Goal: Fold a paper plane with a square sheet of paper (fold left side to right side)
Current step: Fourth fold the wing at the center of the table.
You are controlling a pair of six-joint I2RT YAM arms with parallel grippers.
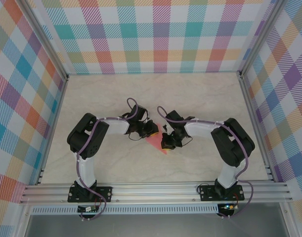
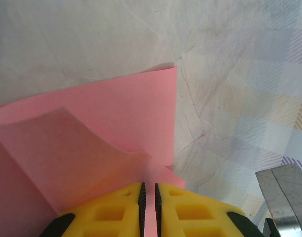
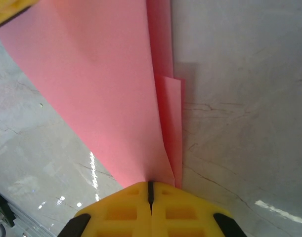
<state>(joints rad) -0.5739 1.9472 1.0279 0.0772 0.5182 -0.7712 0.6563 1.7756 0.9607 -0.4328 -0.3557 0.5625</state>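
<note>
- Plaid walls box you in at 9, 12 and 3 o'clock.
- Marbled desk, pale, with an aluminium rail along its 6 o'clock edge.
- Left arm and right arm both bend inward, so their wrists meet near desk centre.
- Square sheet of paper is salmon pink and partly folded. You see it between the two wrists, just toward 6 o'clock of desk centre, with a pointed end toward 5 o'clock.
- In the left wrist view the sheet has one layer curling up over another.
- In the right wrist view the sheet has a narrow folded strip along its 3 o'clock edge.
- Left gripper is at 12 o'clock of the sheet, part open over it. Pink shows in the slit between the yellow fingers.
- Right gripper is at 3 o'clock of the sheet, fingers pressed together, pinching the sheet's edge where the layers run into the seam.
</note>
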